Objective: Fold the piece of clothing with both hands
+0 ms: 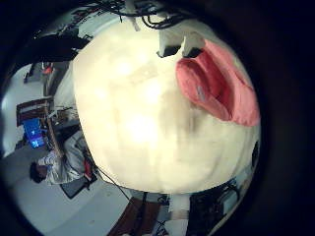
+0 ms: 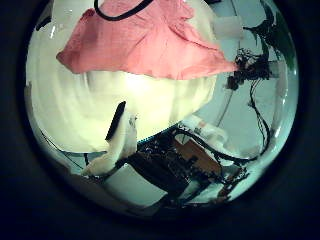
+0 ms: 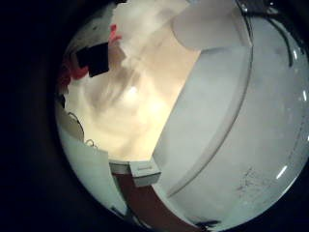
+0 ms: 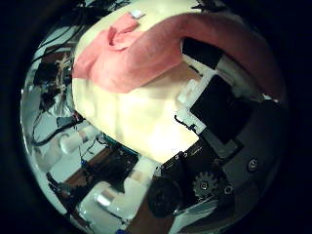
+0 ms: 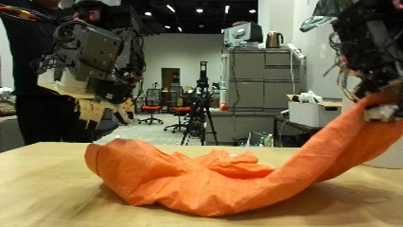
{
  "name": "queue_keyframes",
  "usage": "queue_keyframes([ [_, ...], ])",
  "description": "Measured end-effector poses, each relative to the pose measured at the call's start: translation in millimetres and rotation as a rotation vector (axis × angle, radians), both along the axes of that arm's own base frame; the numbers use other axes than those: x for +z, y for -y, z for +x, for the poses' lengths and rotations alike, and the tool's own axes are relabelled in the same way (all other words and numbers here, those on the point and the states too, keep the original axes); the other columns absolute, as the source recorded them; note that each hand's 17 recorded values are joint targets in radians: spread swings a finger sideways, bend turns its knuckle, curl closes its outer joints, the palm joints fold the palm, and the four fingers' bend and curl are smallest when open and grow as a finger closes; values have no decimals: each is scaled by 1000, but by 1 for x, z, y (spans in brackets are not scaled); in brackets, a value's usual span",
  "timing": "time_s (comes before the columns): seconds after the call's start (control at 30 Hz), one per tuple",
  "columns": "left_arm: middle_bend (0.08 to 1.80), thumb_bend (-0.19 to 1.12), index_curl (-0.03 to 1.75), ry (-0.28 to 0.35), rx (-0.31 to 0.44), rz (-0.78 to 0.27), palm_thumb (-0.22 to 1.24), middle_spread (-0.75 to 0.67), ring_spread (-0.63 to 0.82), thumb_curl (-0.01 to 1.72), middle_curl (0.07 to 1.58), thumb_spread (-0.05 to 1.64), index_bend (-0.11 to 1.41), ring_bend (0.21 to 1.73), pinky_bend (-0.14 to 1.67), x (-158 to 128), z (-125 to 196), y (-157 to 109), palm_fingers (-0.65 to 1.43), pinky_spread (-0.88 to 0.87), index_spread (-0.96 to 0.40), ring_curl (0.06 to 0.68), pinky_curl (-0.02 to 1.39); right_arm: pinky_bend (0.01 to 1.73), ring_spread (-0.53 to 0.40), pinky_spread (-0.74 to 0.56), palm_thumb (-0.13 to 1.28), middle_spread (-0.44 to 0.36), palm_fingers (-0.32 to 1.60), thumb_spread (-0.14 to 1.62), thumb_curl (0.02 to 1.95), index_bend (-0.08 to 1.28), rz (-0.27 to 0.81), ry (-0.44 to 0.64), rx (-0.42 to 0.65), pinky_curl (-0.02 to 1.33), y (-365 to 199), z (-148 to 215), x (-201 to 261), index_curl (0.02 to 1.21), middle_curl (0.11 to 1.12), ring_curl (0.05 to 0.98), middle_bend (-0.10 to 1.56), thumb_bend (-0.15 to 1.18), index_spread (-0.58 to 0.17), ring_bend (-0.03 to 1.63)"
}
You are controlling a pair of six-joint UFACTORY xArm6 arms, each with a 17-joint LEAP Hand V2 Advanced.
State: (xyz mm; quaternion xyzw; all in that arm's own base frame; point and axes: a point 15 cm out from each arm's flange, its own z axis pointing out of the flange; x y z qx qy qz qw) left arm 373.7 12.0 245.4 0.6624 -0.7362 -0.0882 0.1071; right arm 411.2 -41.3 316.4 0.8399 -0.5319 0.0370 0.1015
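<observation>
An orange piece of clothing [image 5: 214, 180] lies bunched on the tan table [image 5: 44, 184]. One end of it rises off the table to my right hand [image 5: 372, 52], whose fingers are curled on it. The right thumb side palm view shows the cloth [image 4: 136, 54] draped over that hand's fingers [image 4: 210, 97]. The cloth also shows in the left little finger side palm view [image 1: 221, 84].
The table's far edge runs behind the cloth. Beyond it stand a grey cabinet [image 5: 258, 90], a tripod [image 5: 200, 104] and office chairs.
</observation>
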Motion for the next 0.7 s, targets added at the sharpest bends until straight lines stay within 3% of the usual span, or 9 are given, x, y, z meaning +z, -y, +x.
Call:
queue_keyframes([
  [0.37, 203, -15, 229, 29, 104, -11, 528, 344, 506, 345, 339, 1205, 142, 567, 438, -6, -12, -57, -9, 467, 193, 223, 303, 1101, -222, -306, 1162, -126, 1077, 1135, 670, 1035, 74, 93, 290, 918, -184, 38, 57, 857, 794, 683, 1271, 14, -263, 1352],
  [0.7, 219, -19, 233, 46, 212, -32, 492, 312, 493, 338, 345, 1207, 146, 570, 433, -3, -58, -115, -1, 460, 191, 222, 306, 1088, -219, -306, 1162, -126, 1093, 1137, 718, 1025, 75, 68, 468, 966, -303, 72, 23, 863, 799, 685, 1259, -7, -261, 1348],
])
